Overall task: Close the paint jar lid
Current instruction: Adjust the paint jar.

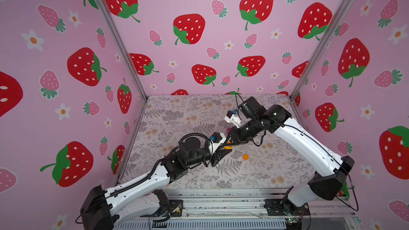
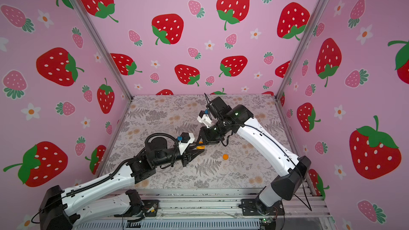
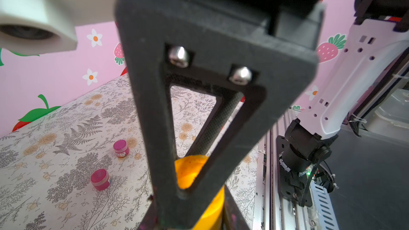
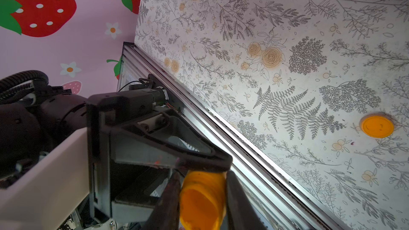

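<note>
The lid (image 4: 377, 127) is orange, the half-hidden jar (image 4: 202, 200) seemingly orange-yellow.

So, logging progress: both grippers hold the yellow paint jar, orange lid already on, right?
No: the left gripper and right gripper hold the yellow paint jar, but its orange lid lies on the table, as the right wrist view shows.
</note>
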`<action>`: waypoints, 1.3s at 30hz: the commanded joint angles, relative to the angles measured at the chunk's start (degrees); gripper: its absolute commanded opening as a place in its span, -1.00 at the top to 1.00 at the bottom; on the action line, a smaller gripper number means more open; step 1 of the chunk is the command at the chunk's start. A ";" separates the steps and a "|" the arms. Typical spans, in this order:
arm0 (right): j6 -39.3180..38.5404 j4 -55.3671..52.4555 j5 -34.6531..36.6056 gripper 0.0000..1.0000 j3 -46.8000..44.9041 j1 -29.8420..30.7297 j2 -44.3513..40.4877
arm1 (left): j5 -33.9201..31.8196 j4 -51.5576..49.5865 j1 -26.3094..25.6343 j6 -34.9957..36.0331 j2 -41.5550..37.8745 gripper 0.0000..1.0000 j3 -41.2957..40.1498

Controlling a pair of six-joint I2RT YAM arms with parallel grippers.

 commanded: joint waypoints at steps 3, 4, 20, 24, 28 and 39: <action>1.92 1.69 -3.72 0.58 -2.30 0.12 -1.88 | -0.82 4.40 -0.07 0.91 -2.69 0.60 1.54; 2.22 2.10 -3.89 0.58 -2.69 0.04 -2.05 | -0.79 4.40 -0.10 0.93 -2.81 0.59 1.54; 4.84 6.24 -6.18 0.62 -5.92 -0.23 -3.37 | -1.46 5.12 -0.11 0.65 -6.26 0.42 0.48; 5.06 6.68 -6.31 0.62 -5.96 -0.22 -3.38 | -1.54 5.18 -0.10 0.74 -6.40 0.36 0.48; 5.14 6.79 -6.32 0.61 -6.09 -0.23 -3.47 | -1.73 5.60 -0.11 0.74 -6.62 0.29 0.30; 5.47 7.17 -6.40 0.62 -6.97 -0.23 -3.90 | -2.45 5.38 -0.10 0.81 -8.21 0.23 -0.12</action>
